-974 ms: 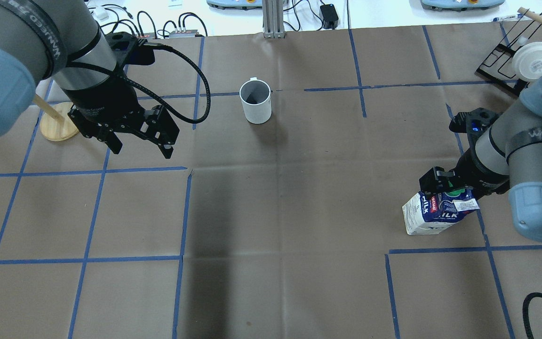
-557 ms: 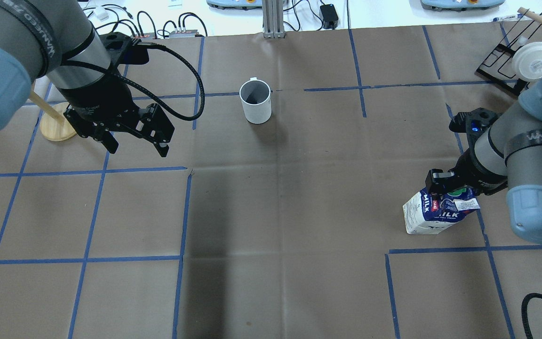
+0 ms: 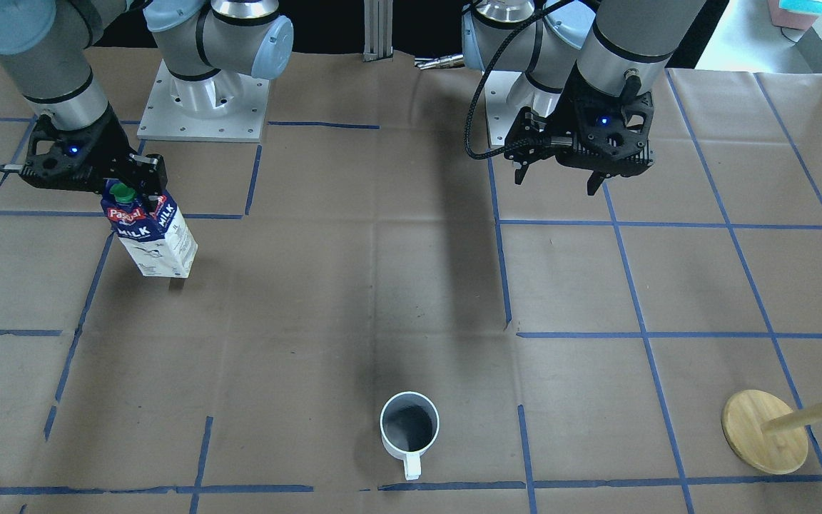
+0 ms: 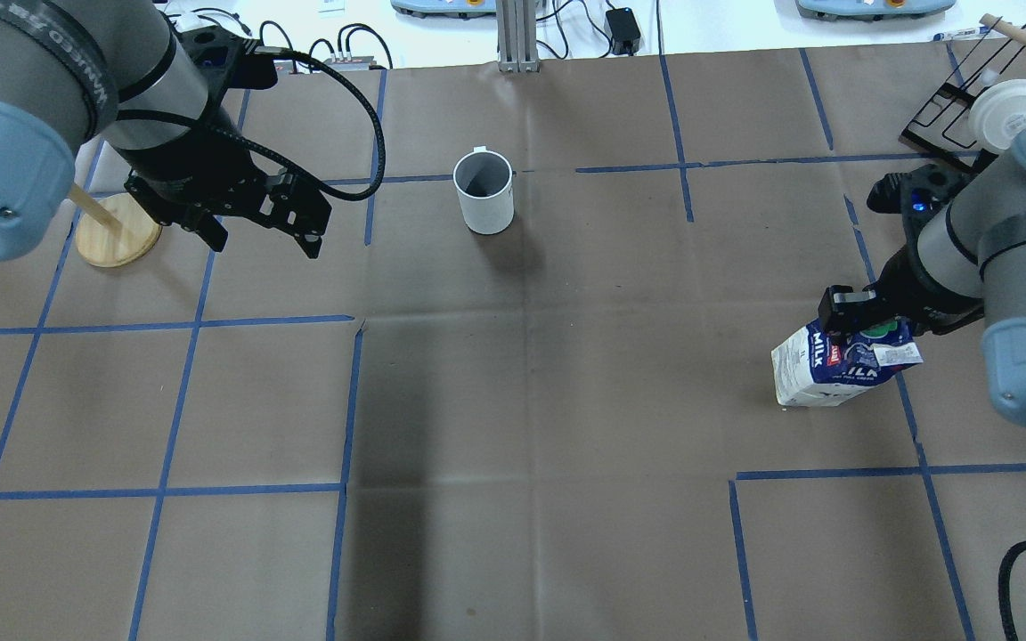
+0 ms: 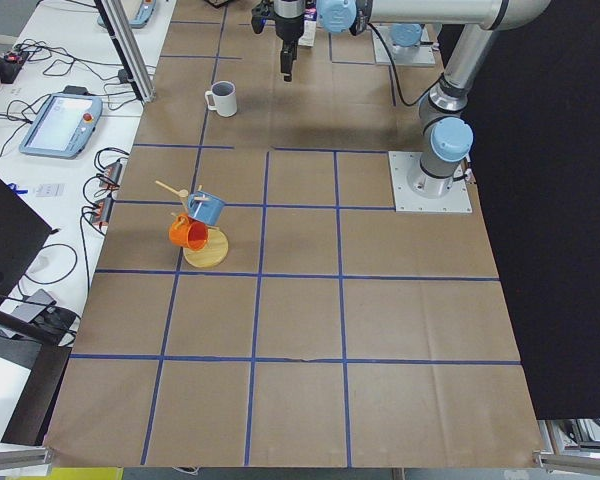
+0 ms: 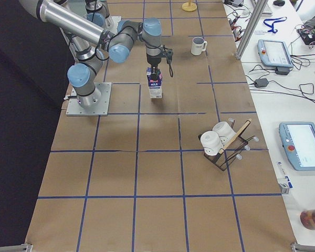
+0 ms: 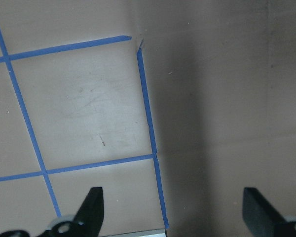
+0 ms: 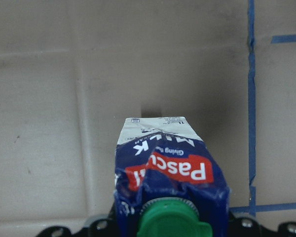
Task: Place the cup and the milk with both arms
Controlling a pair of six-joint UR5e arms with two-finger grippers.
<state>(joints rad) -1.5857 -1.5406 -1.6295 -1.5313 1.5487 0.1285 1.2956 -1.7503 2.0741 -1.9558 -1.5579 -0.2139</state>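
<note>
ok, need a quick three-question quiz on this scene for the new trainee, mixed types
1. True or false: the left gripper is open and not touching the cup.
2. What is the right gripper shut on? A) the cup B) the milk carton C) nothing
3. Fill in: the screw cap on the milk carton is ___ in colour.

Key: 1 true; 2 B; 3 green.
</note>
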